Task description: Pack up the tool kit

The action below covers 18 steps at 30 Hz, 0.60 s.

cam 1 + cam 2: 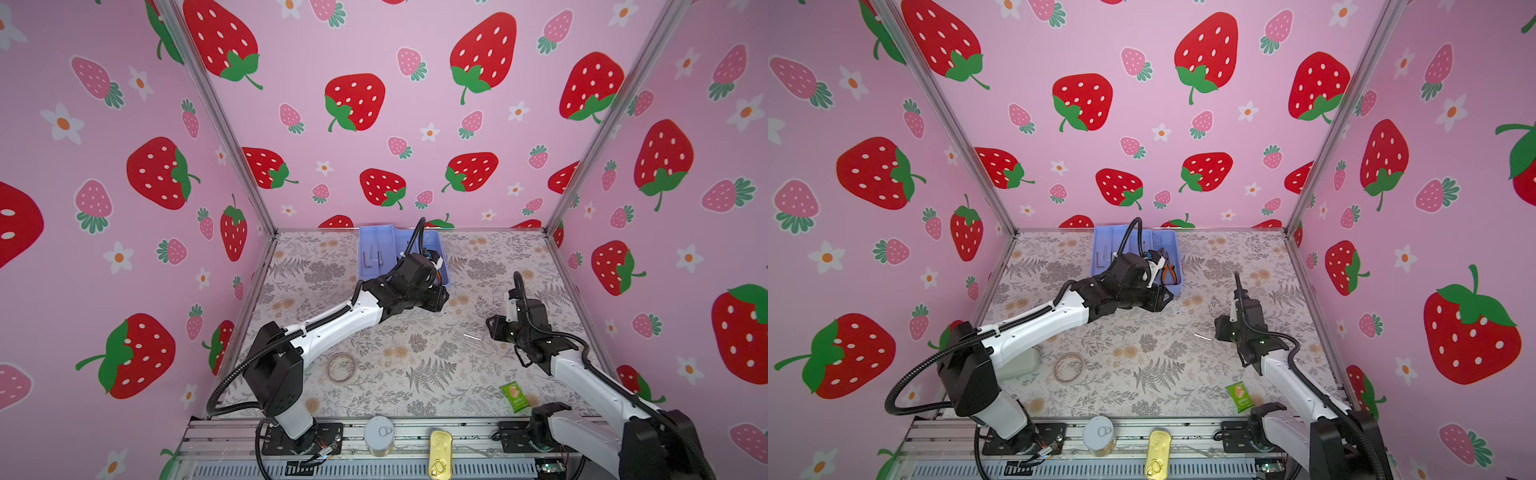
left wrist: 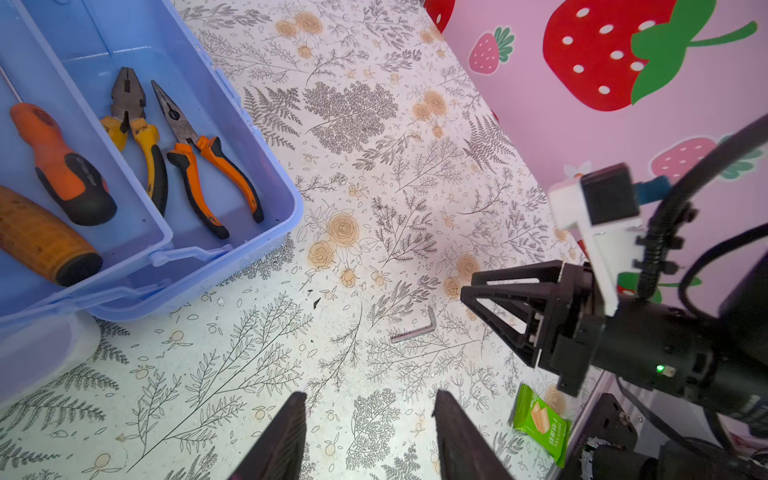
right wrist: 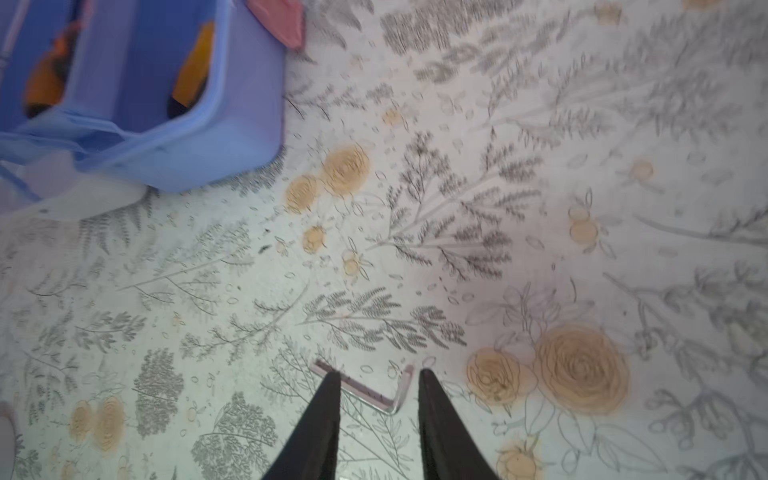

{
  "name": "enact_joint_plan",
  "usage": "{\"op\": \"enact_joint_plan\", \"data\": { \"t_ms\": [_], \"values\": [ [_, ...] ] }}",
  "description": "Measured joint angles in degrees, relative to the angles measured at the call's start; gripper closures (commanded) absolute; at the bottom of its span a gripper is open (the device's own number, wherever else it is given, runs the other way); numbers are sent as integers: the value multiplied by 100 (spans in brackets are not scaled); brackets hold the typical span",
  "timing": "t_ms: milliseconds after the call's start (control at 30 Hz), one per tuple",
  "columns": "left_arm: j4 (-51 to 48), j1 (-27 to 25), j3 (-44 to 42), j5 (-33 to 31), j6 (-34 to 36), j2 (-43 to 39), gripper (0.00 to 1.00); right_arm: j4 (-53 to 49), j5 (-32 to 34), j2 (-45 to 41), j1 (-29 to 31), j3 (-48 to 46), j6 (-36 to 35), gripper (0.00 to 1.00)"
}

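The open light-blue plastic tool case (image 2: 232,266) at the table's back already holds orange-handled pliers (image 2: 208,166), screwdrivers (image 2: 62,166) and hex keys (image 1: 372,259). One silver hex key (image 3: 365,390) lies loose on the table. The right gripper (image 3: 380,371) nears it unclamped (nothing grasped), and the left gripper (image 2: 370,395) is released and empty.

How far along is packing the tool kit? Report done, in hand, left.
Done: orange-handled pliers, screwdrivers and small hex keys lie in the light blue plastic case. In hand: right gripper, open, nears a loose silver hex key on the floral table. Remaining: lift that key in, shut the case.
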Motion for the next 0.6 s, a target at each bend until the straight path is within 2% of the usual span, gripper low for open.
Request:
{"op": "enact_joint_plan", "data": {
  "t_ms": [200, 600],
  "values": [
    [-87, 0, 90, -57, -39, 83, 48, -44, -13, 590, 24, -109, 11, 57],
    [-313, 0, 125, -201, -44, 83, 49, 442, 249, 1333, 505, 59, 72, 74]
  ]
}}
